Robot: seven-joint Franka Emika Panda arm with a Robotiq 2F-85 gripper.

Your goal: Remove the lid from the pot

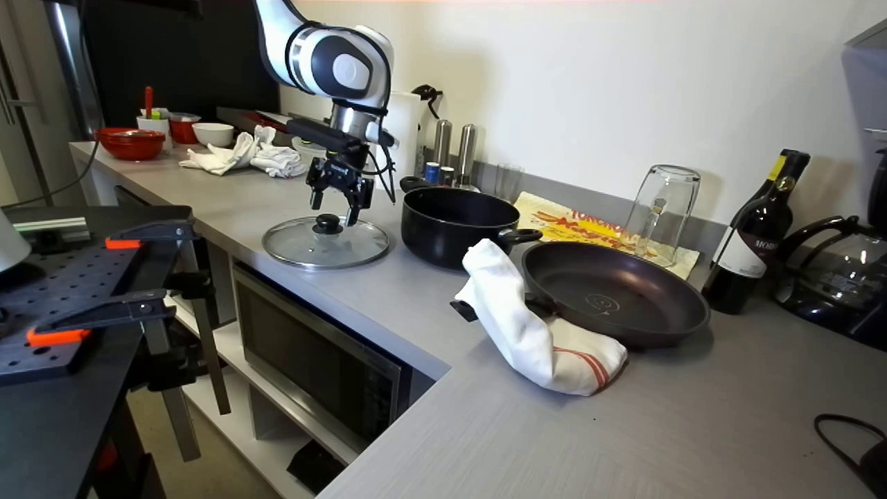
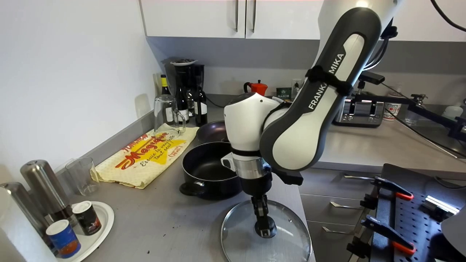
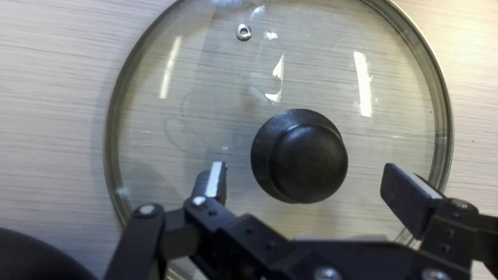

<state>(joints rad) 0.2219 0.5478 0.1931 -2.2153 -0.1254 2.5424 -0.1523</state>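
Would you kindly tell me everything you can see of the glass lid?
The round lid looks like clear glass with a silvery rim, metal-ringed vent and black knob. It lies flat, knob up, on the grey counter, beside but apart from the pot. The open claw straddles the knob with gaps either side; whether it touches the lid is unclear.
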